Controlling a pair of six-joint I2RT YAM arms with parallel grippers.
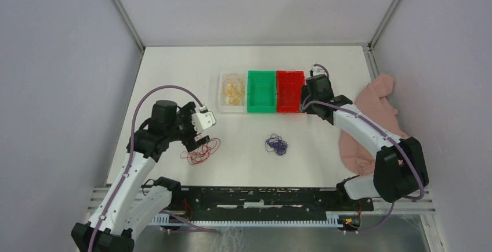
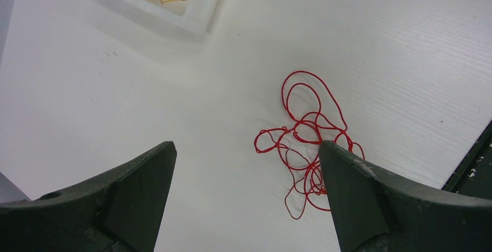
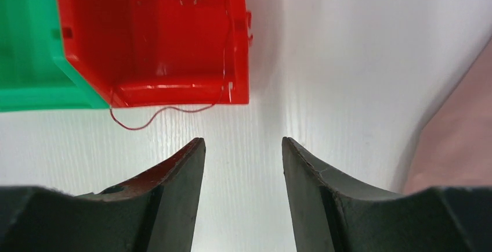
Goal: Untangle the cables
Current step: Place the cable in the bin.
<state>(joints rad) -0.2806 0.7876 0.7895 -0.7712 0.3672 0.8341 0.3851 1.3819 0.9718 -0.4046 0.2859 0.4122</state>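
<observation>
A loose red cable lies on the white table at the front left. In the left wrist view the red cable lies beside and partly behind my right finger. My left gripper hovers over it, open and empty. A dark blue-purple cable lies in a small bundle at the table's middle. A yellow cable lies in a clear tray. My right gripper is open and empty in front of the red bin. A thin red cable hangs over that bin's near wall onto the table.
A green bin stands between the clear tray and the red bin. A pink cloth lies at the right edge, also in the right wrist view. A black rail runs along the near edge.
</observation>
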